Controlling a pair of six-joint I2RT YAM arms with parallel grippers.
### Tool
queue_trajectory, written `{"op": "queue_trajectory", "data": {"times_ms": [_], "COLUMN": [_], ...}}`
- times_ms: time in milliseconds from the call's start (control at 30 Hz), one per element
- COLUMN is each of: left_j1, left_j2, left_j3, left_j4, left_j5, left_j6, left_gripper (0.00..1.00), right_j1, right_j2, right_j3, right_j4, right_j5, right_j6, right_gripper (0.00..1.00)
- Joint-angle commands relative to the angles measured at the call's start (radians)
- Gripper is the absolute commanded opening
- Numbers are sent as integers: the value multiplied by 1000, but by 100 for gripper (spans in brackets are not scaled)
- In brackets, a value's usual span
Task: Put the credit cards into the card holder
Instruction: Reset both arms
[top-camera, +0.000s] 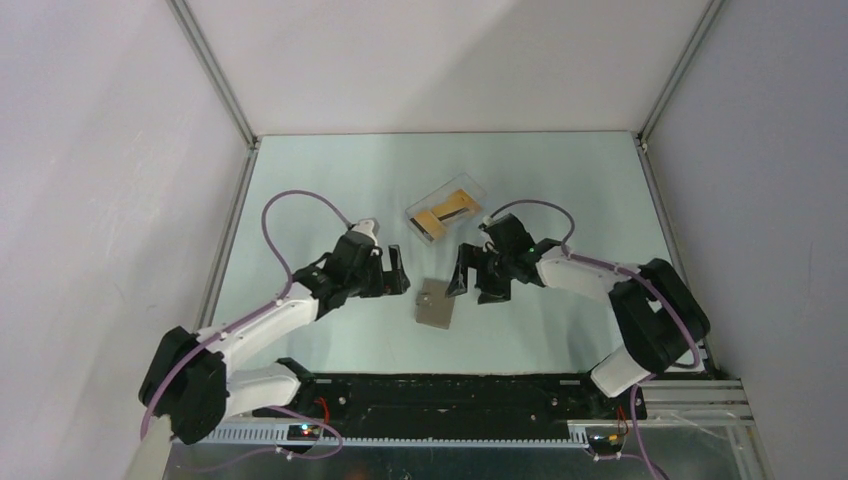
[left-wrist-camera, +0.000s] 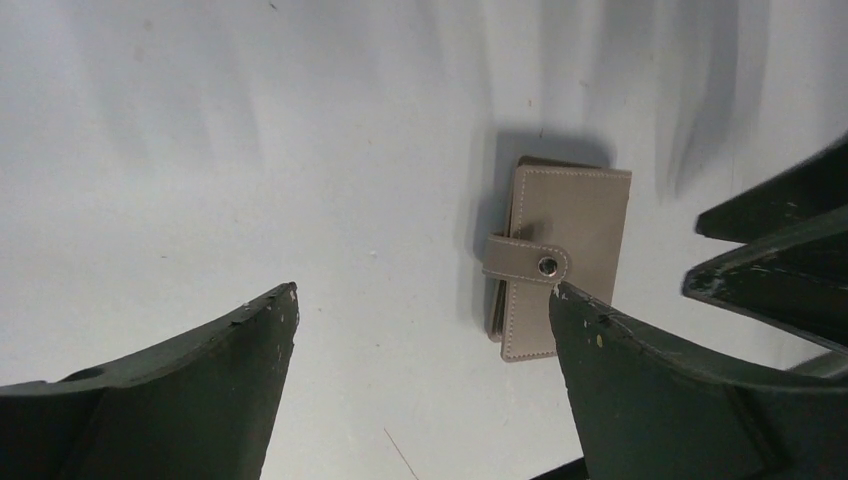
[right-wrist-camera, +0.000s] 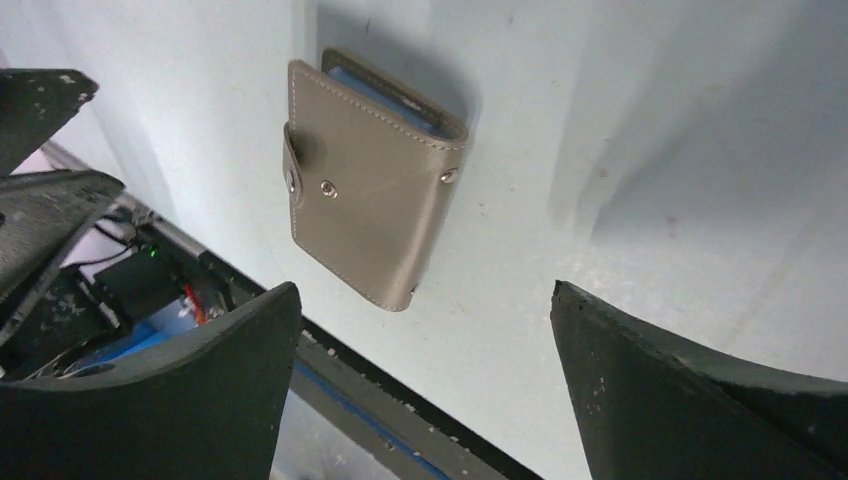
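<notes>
- Tool check: the right tool (top-camera: 463, 272) and left tool (top-camera: 398, 270) both stand wide open and hold nothing. They flank the holder (top-camera: 433, 303), one on each side.
- The holder lies flat on the tabletop (top-camera: 330, 190), folded shut, so the pockets are hidden, but its strap is unsnapped.
- The cards (top-camera: 443, 213) sit in the clear box (top-camera: 472, 192) farther back, apart from the holder.
- Opening the holder looks like the step in hand.
- Pin the holder flat with one tool, away from the strap.
- With the other, catch the cover's free edge and lift it open. A sideways pull would likely slide the holder.
- The cover may fold shut again, so keep it pinned before fetching cards.
</notes>
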Motion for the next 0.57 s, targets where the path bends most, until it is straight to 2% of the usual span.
{"op": "queue_trajectory", "data": {"times_ms": [0, 167, 267, 333, 400, 433, 467, 533], "left_j1": [-8, -6, 1, 27, 85, 99, 134, 180], "left_j2": [-95, -306, -418, -442, -439, -435, -427, -414], "left_j3": [28, -7, -23, -19, -15, -17, -29, -60], "left_j4": [25, 39, 56, 57, 57, 65, 76, 116], "left_j5": [-190, -527, -710, -736, -726, -716, -705, -693], "left_j6": [20, 157, 213, 255, 258, 251, 235, 212], "left_gripper": [100, 100, 100, 100, 100, 99, 92, 90], "right_j1": [-22, -92, -183, -276, -430, -463, -523, -588], "right_j2": [-154, -378, -475, -545, -602, -626, -635, -651], "right_j3": [27, 8, -50, -115, -182, -201, -236, -293], "right_j4": [-79, -135, -73, 23, 121, 148, 200, 294], "right_j5": [189, 534, 631, 636, 555, 539, 519, 525], "right_j6": [-100, -226, -305, -352, -360, -359, -358, -368], "right_gripper": [99, 99, 99, 99, 99, 99, 99, 99]}}
